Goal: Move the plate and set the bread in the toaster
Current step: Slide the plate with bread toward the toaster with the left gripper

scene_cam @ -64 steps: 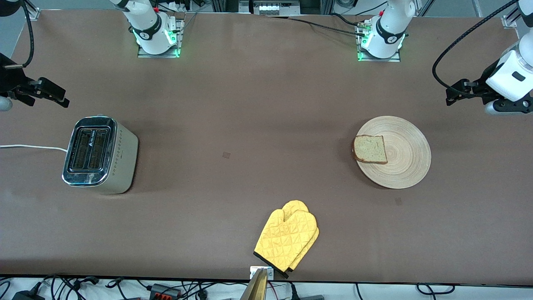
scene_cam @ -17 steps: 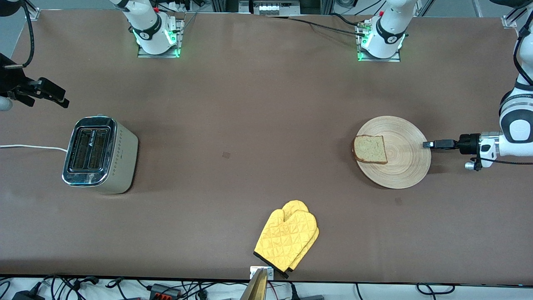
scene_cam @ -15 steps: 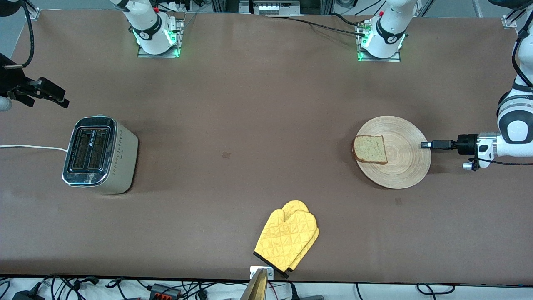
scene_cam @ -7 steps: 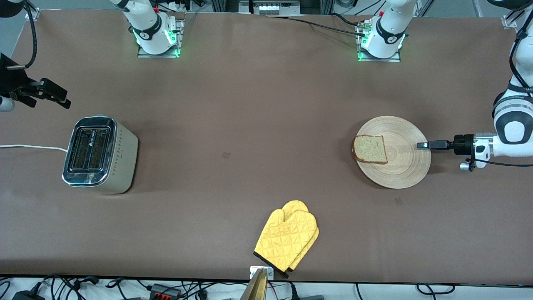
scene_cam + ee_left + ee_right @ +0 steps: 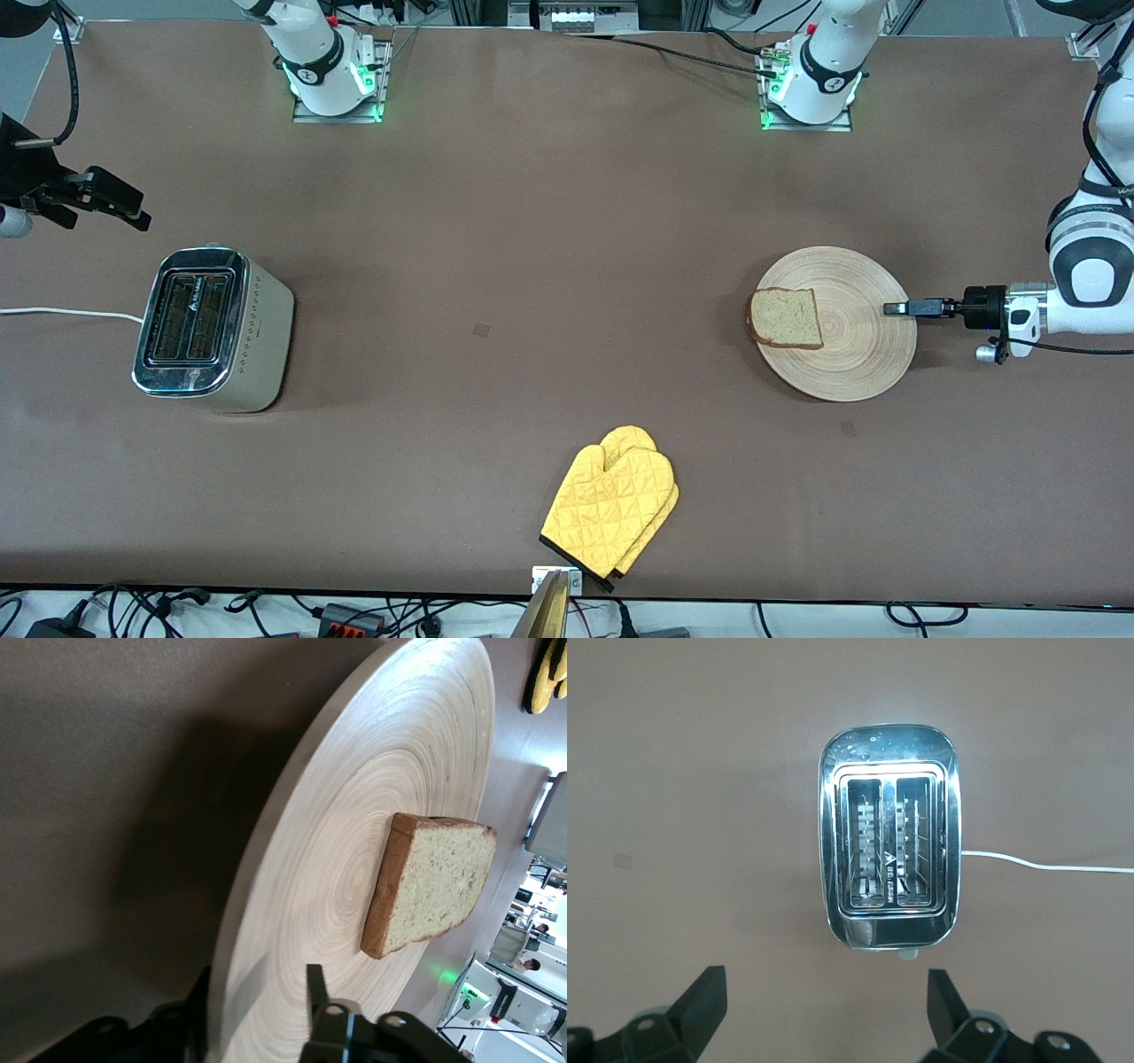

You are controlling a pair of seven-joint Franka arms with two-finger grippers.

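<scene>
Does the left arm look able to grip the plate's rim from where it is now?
Probably yes: the left gripper is open at the plate, one finger over the rim, the other below it. The bread lies clear of them.

The plate (image 5: 864,354) is matt pale wood with ring grain, the bread (image 5: 786,317) porous with a darker crust, the toaster (image 5: 213,330) cream-sided under glossy chrome, the mitt (image 5: 611,507) quilted yellow cloth, the tabletop (image 5: 532,221) matt brown.
</scene>
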